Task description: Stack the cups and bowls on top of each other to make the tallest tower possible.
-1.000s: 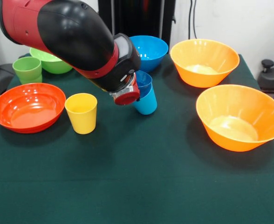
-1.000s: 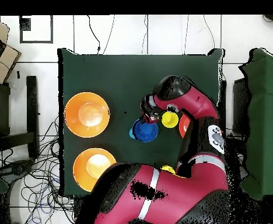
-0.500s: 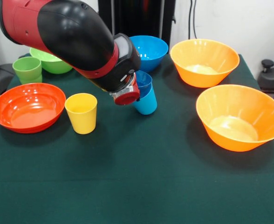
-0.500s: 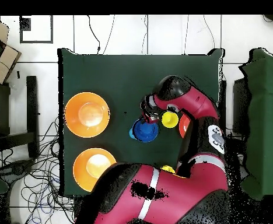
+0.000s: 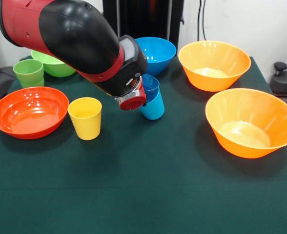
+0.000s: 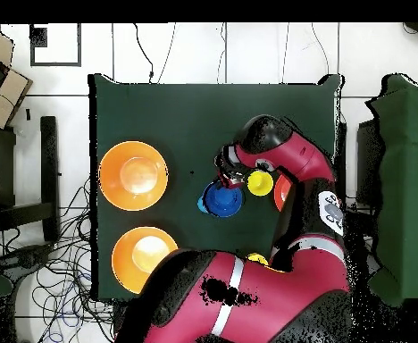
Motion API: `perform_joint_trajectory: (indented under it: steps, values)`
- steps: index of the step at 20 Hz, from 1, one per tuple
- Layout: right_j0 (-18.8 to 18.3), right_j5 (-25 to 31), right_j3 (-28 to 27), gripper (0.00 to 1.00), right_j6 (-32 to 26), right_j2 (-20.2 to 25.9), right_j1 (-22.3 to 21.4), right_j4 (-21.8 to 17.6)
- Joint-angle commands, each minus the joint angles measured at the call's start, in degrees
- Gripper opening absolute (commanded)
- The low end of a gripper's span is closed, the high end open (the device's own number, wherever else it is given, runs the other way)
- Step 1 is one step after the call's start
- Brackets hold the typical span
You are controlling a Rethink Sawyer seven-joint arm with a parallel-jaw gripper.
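Observation:
The tower is a small dark blue bowl (image 5: 150, 83) resting in the mouth of a light blue cup (image 5: 153, 108) at mid-table. From above, that bowl (image 6: 221, 199) hides most of the cup (image 6: 201, 204). My gripper (image 6: 227, 170) hangs right beside this stack, and in the front view the arm's red wrist end (image 5: 132, 101) covers only its left edge. A yellow cup (image 5: 85, 117) and the red-orange bowl (image 5: 30, 111) stand to the left. The light blue bowl (image 5: 156, 52), green bowl (image 5: 55, 67) and green cup (image 5: 29, 72) sit behind.
Two large orange bowls (image 5: 214, 63) (image 5: 252, 122) stand on the right side of the green cloth (image 5: 143, 195). The bulky arm (image 5: 70, 39) reaches over the left half. In the overhead view a second yellow cup (image 6: 257, 259) peeks out beside the arm.

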Motion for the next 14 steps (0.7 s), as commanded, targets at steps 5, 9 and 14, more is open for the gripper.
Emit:
perform_joint_trajectory:
  steps: [5, 9, 14]
  values:
    - [1.0, 2.7, -2.7, 0.00, 2.6, 3.9, 1.9, -2.2]
    - [1.2, 2.6, -2.7, 0.00, 3.0, 3.9, 2.0, -2.1]
    - [1.2, 2.4, -3.0, 0.00, 3.2, 3.7, 2.4, -2.1]
